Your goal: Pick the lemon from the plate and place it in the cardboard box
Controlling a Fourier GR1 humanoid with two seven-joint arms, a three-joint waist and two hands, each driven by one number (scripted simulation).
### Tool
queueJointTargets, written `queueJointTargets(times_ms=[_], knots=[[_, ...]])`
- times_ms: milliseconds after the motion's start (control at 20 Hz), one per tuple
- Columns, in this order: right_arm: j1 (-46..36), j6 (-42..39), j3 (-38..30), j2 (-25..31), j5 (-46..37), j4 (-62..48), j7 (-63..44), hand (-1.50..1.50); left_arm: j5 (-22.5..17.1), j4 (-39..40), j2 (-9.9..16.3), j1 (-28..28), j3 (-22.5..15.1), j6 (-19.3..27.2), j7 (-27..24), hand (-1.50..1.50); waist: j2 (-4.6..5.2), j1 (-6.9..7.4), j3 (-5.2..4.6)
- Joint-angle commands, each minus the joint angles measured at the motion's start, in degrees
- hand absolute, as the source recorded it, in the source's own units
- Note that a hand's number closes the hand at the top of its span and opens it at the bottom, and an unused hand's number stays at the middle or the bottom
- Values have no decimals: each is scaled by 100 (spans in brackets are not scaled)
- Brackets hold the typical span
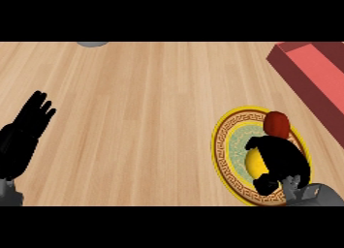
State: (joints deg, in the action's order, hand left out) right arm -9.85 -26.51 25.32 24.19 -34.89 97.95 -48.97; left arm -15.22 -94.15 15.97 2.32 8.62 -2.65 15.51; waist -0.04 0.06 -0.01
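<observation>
My right robot hand (280,157) is curled over the lemon (256,162) on the plate (226,145); box (319,82) up-right. Lemon prob. firm, light, rolls; I'd wrap its middle. Left robot hand (24,131) open.

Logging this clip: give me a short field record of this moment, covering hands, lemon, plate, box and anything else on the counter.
left hand: open, fingers up, resting at the view's left edge
right hand: over the plate, curled round the lemon
lemon: yellow, mostly hidden, not yet off the plate
plate: yellow rim with patterned band, right of centre
red object: on the plate's far side
box: red, open, upper right
grey object: top edge, cut off
</observation>
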Motion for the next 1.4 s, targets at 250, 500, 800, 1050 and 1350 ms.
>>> queueJointTargets(times_ms=[250, 500, 800, 1050, 1350], knots=[[-70, -292, -328, -300, -619, -73, 536, 150, -89, -81, 6, -227, 336, -358, -46, 0, 0, 11, 0], [-1668, 221, -1039, -545, -516, -2366, 1491, 150, 84, 67, -134, 308, 43, -98, 277, 0, 51, 130, 7], [-3303, 654, -1629, -517, -678, -4540, 2315, 150, 276, -18, -349, 339, -141, 33, 163, 0, 64, 193, 7], [-3511, 1694, -1452, -777, -1447, -5110, 2466, 150, 269, 187, -323, 183, 31, -113, -138, 0, 33, 100, 2], [-3902, 1540, -1505, -753, -1500, -4071, 2148, 150, 176, -530, -370, -293, -21, -112, 223, 0, -13, 55, 1]])
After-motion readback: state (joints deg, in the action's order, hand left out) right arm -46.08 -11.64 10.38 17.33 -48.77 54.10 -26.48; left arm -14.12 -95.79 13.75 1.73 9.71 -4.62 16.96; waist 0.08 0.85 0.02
